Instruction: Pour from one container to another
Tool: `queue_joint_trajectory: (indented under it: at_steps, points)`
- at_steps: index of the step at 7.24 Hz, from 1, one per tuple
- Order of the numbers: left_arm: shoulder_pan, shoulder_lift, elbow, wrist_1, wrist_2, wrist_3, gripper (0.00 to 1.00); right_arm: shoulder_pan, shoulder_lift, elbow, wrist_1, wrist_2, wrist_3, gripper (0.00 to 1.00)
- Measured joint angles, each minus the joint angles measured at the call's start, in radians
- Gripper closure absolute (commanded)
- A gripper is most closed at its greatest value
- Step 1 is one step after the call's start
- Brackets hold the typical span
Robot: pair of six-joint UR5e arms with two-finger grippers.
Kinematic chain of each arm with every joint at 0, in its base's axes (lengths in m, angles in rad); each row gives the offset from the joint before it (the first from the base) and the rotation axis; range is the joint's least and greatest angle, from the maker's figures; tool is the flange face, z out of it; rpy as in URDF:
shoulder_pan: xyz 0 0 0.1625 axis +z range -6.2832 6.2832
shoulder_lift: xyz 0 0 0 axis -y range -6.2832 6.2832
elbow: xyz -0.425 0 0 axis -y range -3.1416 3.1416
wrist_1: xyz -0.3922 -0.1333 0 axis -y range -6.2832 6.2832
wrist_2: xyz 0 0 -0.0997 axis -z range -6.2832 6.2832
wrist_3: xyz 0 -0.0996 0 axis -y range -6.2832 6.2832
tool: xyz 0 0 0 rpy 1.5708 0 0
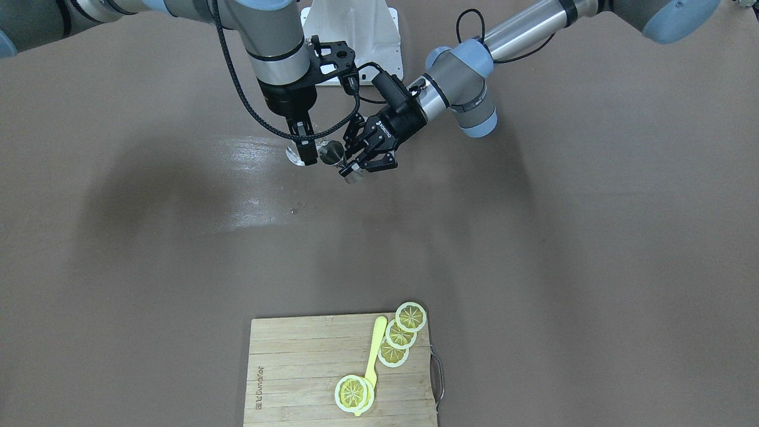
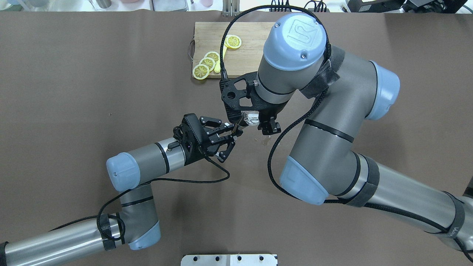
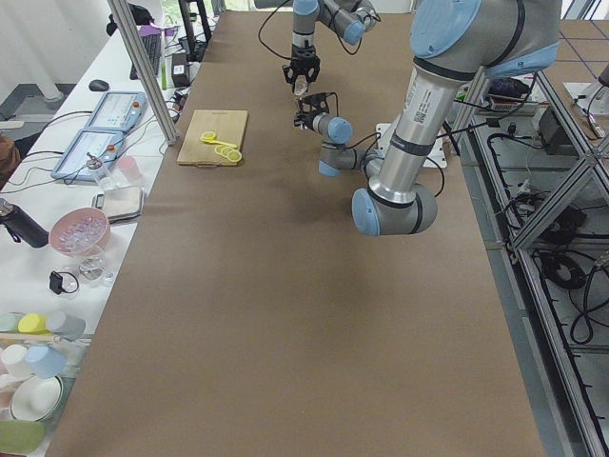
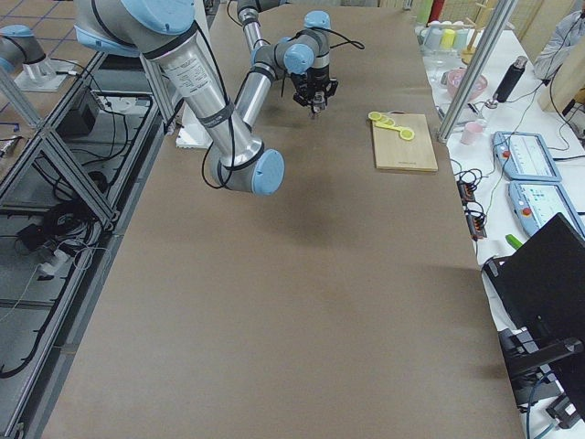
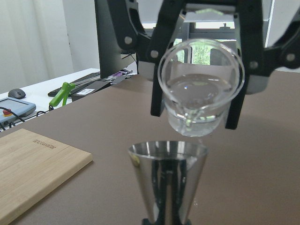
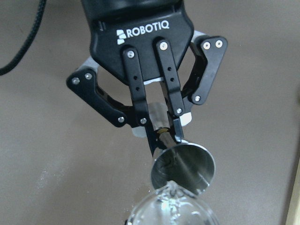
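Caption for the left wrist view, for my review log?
Right tool tilts a small clear glass of clear liquid above the open mouth of the metal jigger; bamboo cutting board at lower left.

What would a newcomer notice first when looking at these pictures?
Above the table, the right gripper holds a clear glass tilted over the metal jigger, gripped at its waist by the left gripper. On the operators' side lies a wooden cutting board with lemon slices.
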Motion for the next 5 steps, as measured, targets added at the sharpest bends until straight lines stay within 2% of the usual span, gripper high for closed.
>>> queue_joint_trajectory:
  at_steps: [5]
  points:
    - [0.0,0.0,0.0,0.0,0.0,0.0,1.0,-0.001,0.054,-0.047,-0.054,-0.03,0.0,1.0]
